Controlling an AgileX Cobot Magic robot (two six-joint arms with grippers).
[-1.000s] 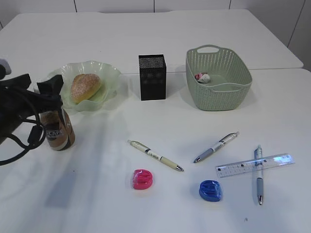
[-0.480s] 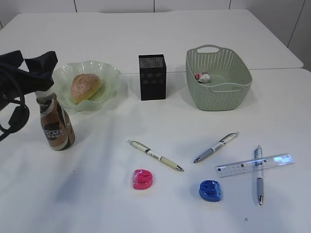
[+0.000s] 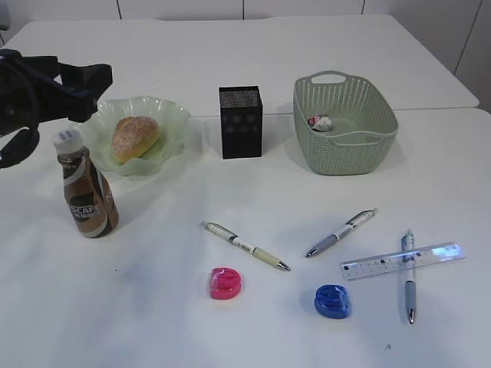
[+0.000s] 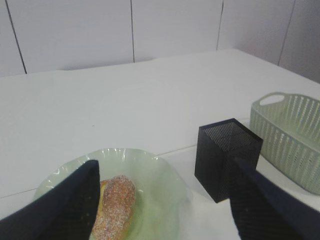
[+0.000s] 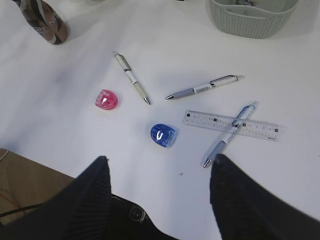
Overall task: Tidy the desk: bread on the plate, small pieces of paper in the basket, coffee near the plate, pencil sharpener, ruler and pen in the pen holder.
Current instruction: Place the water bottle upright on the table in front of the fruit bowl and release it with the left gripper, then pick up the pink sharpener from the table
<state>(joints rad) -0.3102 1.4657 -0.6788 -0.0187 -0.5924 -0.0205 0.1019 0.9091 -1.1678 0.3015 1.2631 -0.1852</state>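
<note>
Altogether, the large plain white desk [image 3: 253,54] carries three pens, two pencil sharpeners, one ruler, one bottle, one bun, one dish, one basket and one holder. Taking the small black square mesh pen holder [image 3: 240,122] as landmark: the pale green translucent plate with a wavy rim [image 3: 173,123] sits to its left and holds the oval golden-brown sugar-dusted bread [image 3: 135,138]. The brown plastic coffee bottle with a swirled label and white cap [image 3: 87,190] stands upright further left and nearer the camera, just beside the plate. The sage-green perforated rectangular basket [image 3: 347,146] sits to the holder's right, with one crumpled small piece of paper [image 3: 320,122] inside.

In front of the holder lie a cream-barrelled pen [image 3: 245,246] and a grey pen [image 3: 341,231], apart from each other. Further right a third, blue-grey pen [image 3: 408,274] lies across the short clear bluish plastic ruler [image 3: 403,261]. A pink pencil sharpener [image 3: 225,283] and a blue pencil sharpener [image 3: 332,300] lie nearest the camera.

The left gripper [image 3: 88,77] hangs above the bottle and the plate's left edge, jaws spread wide, holding nothing; its arm is cut off at the frame edge. The right gripper [image 5: 157,187] shows only in its wrist view, fingers wide apart and empty above the desk's near edge. The label's lettering is partly readable only.
</note>
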